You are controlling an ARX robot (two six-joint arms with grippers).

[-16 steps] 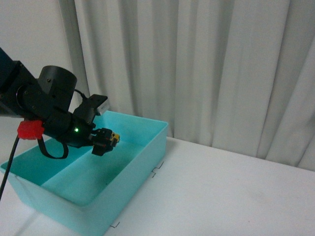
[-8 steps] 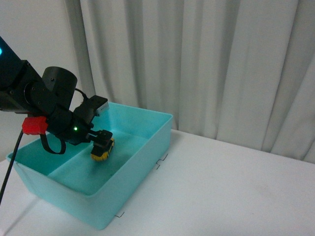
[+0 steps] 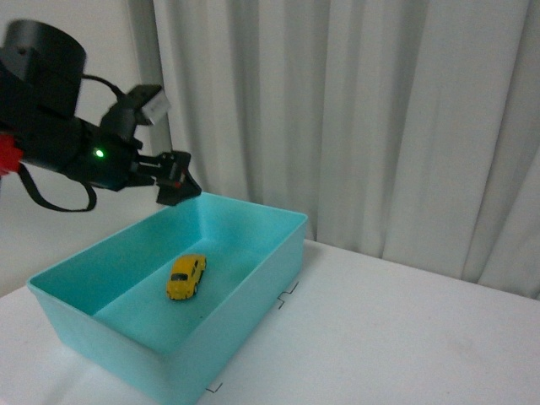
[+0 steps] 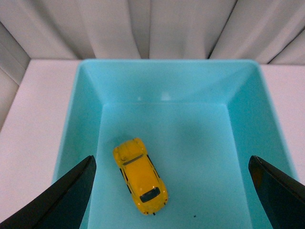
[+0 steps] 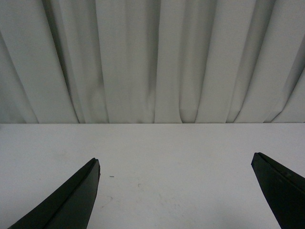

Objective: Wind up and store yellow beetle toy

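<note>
The yellow beetle toy (image 3: 186,277) lies on its wheels on the floor of the turquoise bin (image 3: 253,278). It also shows in the left wrist view (image 4: 140,175), inside the bin (image 4: 248,100). My left gripper (image 3: 175,179) is open and empty, raised well above the bin near its back left corner, apart from the toy. In the left wrist view the left gripper (image 4: 174,200) has its jaws wide apart over the bin. My right gripper (image 5: 183,200) is open and empty above the bare white table (image 5: 181,157); it is out of the front view.
White curtains (image 3: 354,110) hang behind the table (image 3: 405,337). The bin stands at the table's left side, with black corner marks (image 3: 285,295) beside it on the tabletop.
My left gripper has let go of the yellow toy, which now lies on the bin floor. The gripper has risen up and out of the bin.
</note>
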